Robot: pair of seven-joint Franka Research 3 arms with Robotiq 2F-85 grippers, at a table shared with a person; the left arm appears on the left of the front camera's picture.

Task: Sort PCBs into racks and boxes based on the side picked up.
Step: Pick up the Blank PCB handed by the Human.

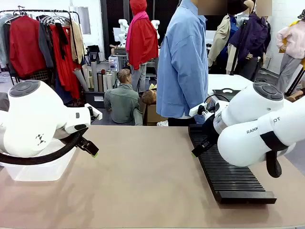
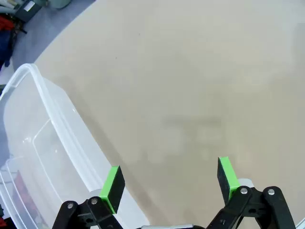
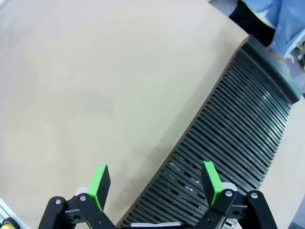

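Observation:
No PCBs are in view. The long black slotted rack [image 1: 228, 174] lies on the right side of the table, and its slots [image 3: 233, 133] run under my right gripper [image 3: 155, 182]. That gripper is open and empty, hovering over the rack's left edge. The clear plastic box [image 1: 33, 167] stands at the table's left edge. My left gripper [image 2: 170, 180] is open and empty over bare table just beside the box's rim [image 2: 52, 109]. In the front view the left gripper [image 1: 90, 146] points down toward the table beside the box.
A person in a light blue shirt [image 1: 183, 62] stands at the far side of the table, behind the rack's far end. The tan tabletop [image 1: 143, 181] stretches bare between box and rack.

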